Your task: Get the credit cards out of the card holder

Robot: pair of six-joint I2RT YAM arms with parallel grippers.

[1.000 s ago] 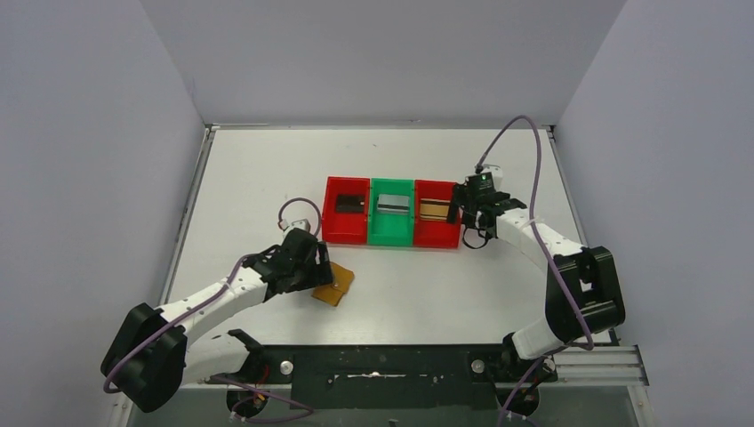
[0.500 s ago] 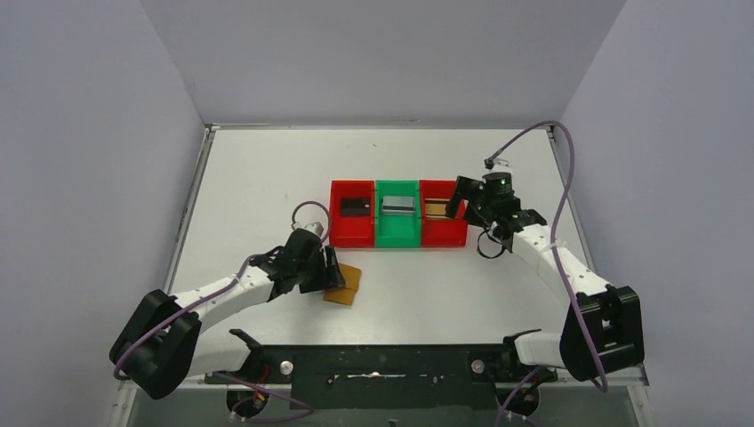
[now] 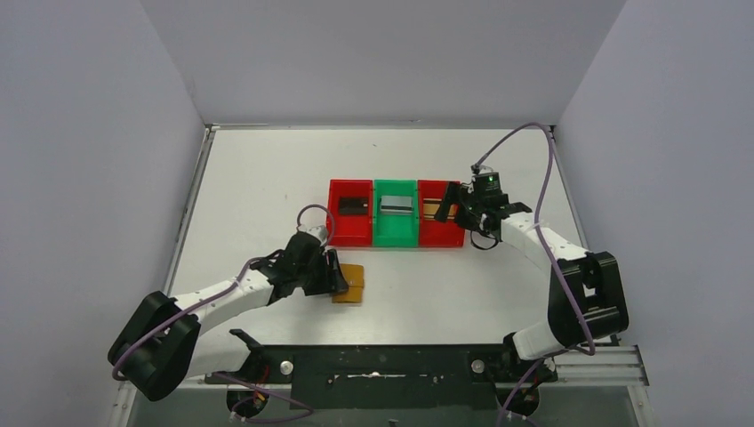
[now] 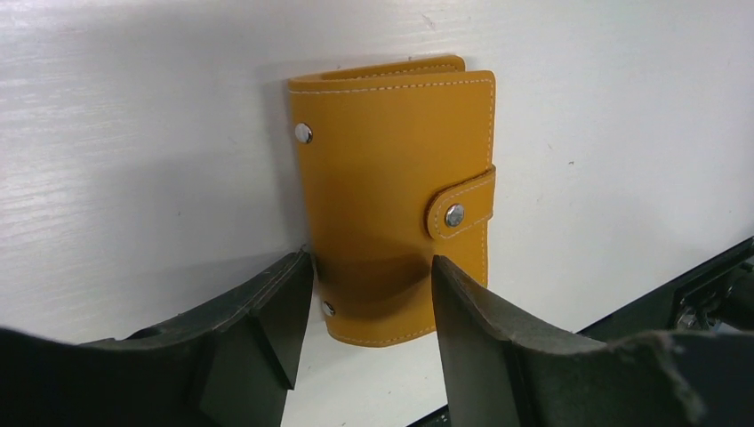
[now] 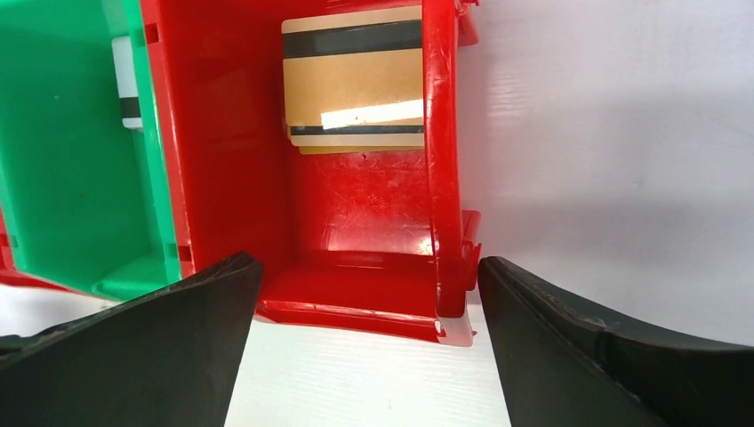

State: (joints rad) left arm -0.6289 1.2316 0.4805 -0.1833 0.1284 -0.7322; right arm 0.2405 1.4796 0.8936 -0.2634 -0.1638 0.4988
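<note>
The tan card holder (image 3: 351,285) (image 4: 391,178) lies flat and closed on the table, its snap tab (image 4: 455,213) fastened. My left gripper (image 3: 336,274) (image 4: 369,267) is partly open at its near end: one finger beside the left edge, the other over its top. The black credit card (image 3: 353,205) lies in the left red bin (image 3: 349,238), the silver one (image 3: 396,205) in the green bin (image 3: 396,240), and the gold-brown one (image 3: 432,210) (image 5: 354,89) in the right red bin (image 3: 440,240) (image 5: 442,178). My right gripper (image 3: 452,206) (image 5: 366,276) is wide open and empty at that bin's corner.
The three bins stand joined in a row at mid-table. The green bin (image 5: 71,178) shows at the left of the right wrist view. A black rail (image 3: 382,365) runs along the near table edge, on the near side of the card holder. Grey walls enclose the table.
My left gripper has slid right with the card holder and its jaws have narrowed. The right arm swung out and came back to the right red bin, its jaws slightly wider.
</note>
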